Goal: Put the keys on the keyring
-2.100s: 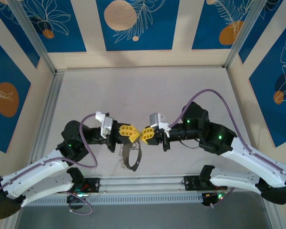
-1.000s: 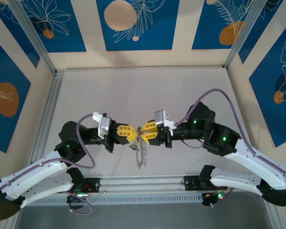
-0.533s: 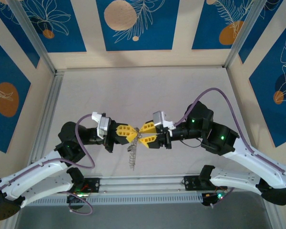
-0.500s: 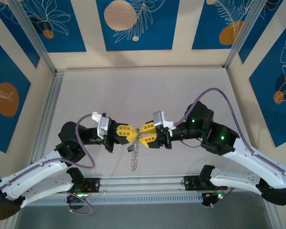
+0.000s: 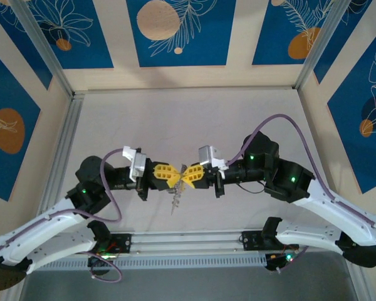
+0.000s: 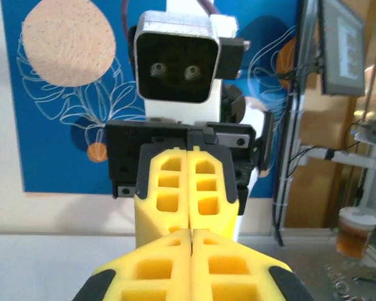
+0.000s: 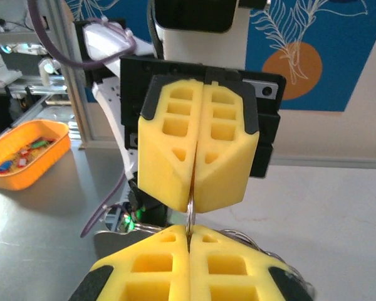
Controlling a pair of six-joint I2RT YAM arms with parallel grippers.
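Note:
Over the near middle of the table my two grippers meet tip to tip. My left gripper (image 5: 178,176) and my right gripper (image 5: 188,175) are both shut on the keyring (image 5: 175,200), a thin silvery loop that hangs edge-on below them with small metal bits along it. Seen from the right wrist, a sliver of the keyring (image 7: 189,214) runs from the seam of my right gripper (image 7: 189,231) up into the seam between the left gripper's yellow fingers (image 7: 169,157). The keys are too small to tell apart. From the left wrist, my left gripper (image 6: 192,231) faces the right gripper's fingers (image 6: 172,188).
The pale table (image 5: 194,119) stretches beyond the grippers to the back wall. Aluminium rails (image 5: 188,241) run along the near edge between the arm bases. An orange tray (image 7: 25,153) of small parts sits off to the side, outside the frame.
The right gripper's jaws have closed onto the keyring. The hanging loop has turned edge-on and looks shorter. Both grippers have stayed nearly in place.

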